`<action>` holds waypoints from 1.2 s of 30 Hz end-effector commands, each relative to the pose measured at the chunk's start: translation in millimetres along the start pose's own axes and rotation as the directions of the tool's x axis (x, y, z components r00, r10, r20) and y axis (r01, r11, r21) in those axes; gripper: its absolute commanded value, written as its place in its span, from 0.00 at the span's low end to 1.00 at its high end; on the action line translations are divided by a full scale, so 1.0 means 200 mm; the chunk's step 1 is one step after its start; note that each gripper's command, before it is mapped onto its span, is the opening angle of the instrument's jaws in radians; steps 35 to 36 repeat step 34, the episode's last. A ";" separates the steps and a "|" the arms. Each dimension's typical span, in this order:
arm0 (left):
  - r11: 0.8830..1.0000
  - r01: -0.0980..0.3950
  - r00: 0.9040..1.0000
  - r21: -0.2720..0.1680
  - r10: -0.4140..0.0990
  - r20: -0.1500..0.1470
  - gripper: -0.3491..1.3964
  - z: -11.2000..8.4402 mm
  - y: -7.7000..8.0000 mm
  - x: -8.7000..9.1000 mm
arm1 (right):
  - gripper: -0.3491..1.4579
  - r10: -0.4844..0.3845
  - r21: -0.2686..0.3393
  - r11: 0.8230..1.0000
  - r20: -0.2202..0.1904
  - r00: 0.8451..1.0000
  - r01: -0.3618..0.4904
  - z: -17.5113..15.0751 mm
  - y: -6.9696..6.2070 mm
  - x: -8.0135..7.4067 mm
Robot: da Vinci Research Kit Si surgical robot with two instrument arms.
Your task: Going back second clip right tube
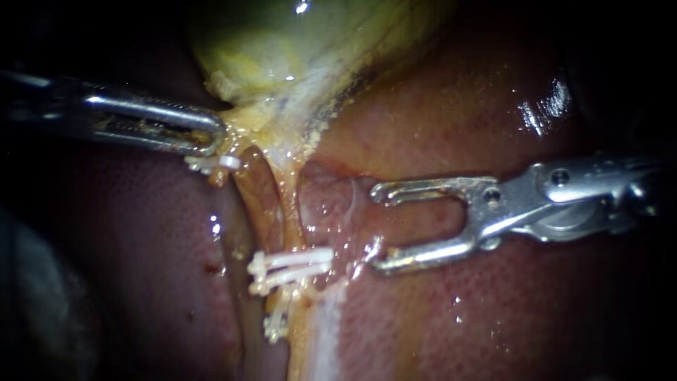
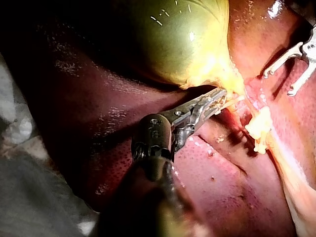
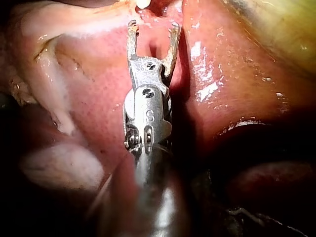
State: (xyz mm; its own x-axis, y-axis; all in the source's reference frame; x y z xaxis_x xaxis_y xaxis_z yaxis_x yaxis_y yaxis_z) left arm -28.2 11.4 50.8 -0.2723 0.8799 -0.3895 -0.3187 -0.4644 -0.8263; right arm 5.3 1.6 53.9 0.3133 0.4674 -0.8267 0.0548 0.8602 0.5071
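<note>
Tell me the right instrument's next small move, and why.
Probably draw the right instrument back along its shaft, away from the tube. It stands open and empty, white clips already sit across the tube just ahead of it, and the left instrument holds the gallbladder by its neck, so nothing there seems left to grip.

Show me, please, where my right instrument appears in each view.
Endoscope: right instrument, jaws open over the liver, near the clips.
Left wrist: right instrument beyond the left instrument, past the gallbladder.
Right wrist: right instrument mid-view, jaws open above the liver.
Shared landmark: the gallbladder.
</note>
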 end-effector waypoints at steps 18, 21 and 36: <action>1.000 -0.013 1.000 0.020 0.013 -0.010 0.00 0.019 -0.009 -0.002 | 0.47 -0.034 -0.006 0.999 0.036 0.999 0.034 -0.009 0.000 0.000; 1.000 -0.015 1.000 0.019 0.016 -0.009 0.00 0.025 -0.011 -0.004 | 0.47 -0.034 -0.006 0.999 0.036 0.999 0.034 -0.009 0.000 0.000; 1.000 -0.019 1.000 0.013 0.019 -0.006 0.00 0.034 -0.015 -0.005 | 0.47 -0.033 -0.005 0.999 0.035 0.999 0.034 -0.010 -0.001 0.000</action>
